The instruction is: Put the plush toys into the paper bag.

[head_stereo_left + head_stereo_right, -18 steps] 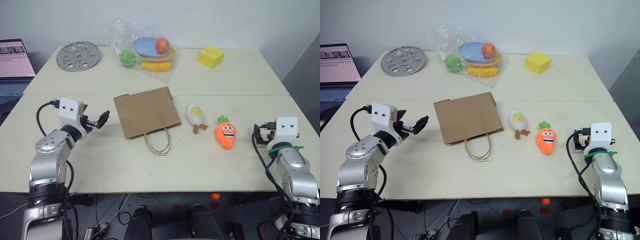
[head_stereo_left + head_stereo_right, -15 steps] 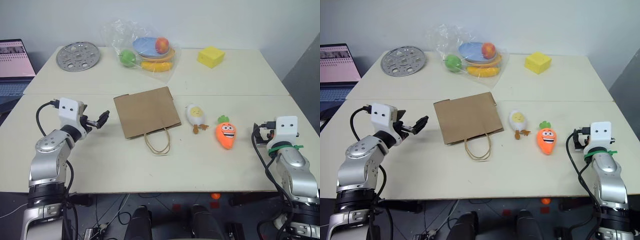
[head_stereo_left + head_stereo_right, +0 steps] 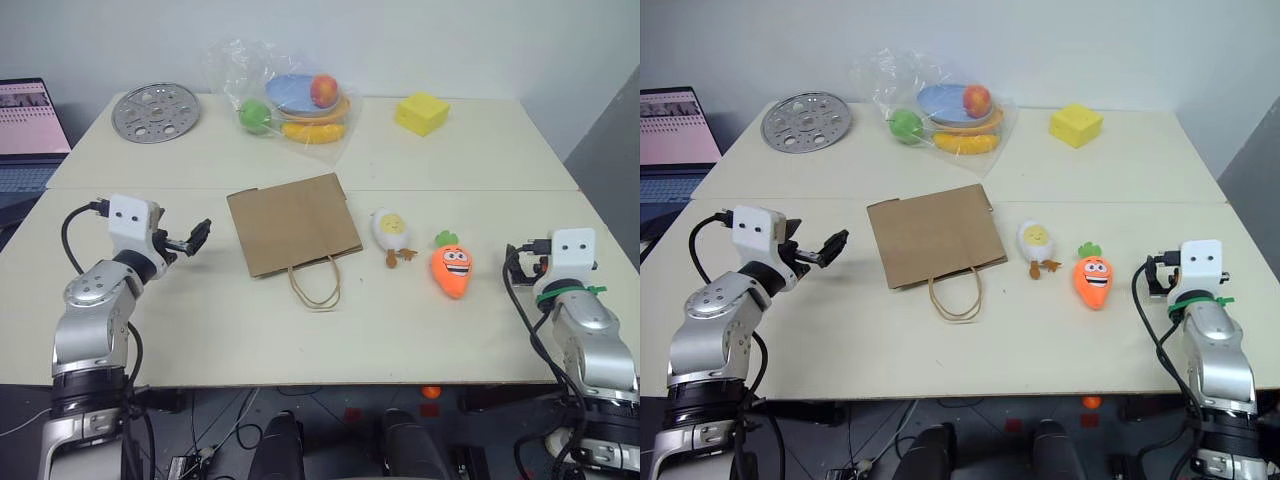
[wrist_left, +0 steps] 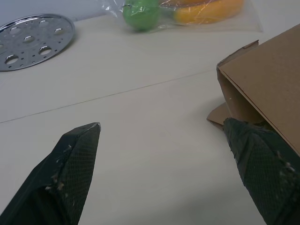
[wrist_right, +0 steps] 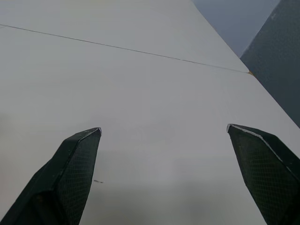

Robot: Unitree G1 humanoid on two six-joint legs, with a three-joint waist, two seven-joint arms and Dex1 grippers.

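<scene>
**Both grippers apart and empty, toys not yet bagged**

Paper bag (image 3: 293, 224) lies flat mid-desk (image 3: 480, 330), carrot toy (image 3: 452, 267) and egg toy (image 3: 391, 232) beside it toward the right edge. Left gripper (image 3: 192, 237) faces the bag from the left (likely to open it); right gripper (image 5: 164, 178) hovers near the right edge.

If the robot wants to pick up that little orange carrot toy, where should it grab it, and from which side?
Probably around the fat orange middle of the carrot toy, coming down from above. It lies flat on the table, face up, leafy end away from the robot, so its two long sides are free for the fingers. The open right gripper is the nearer one; the egg toy lies clear to the carrot's left.
</scene>
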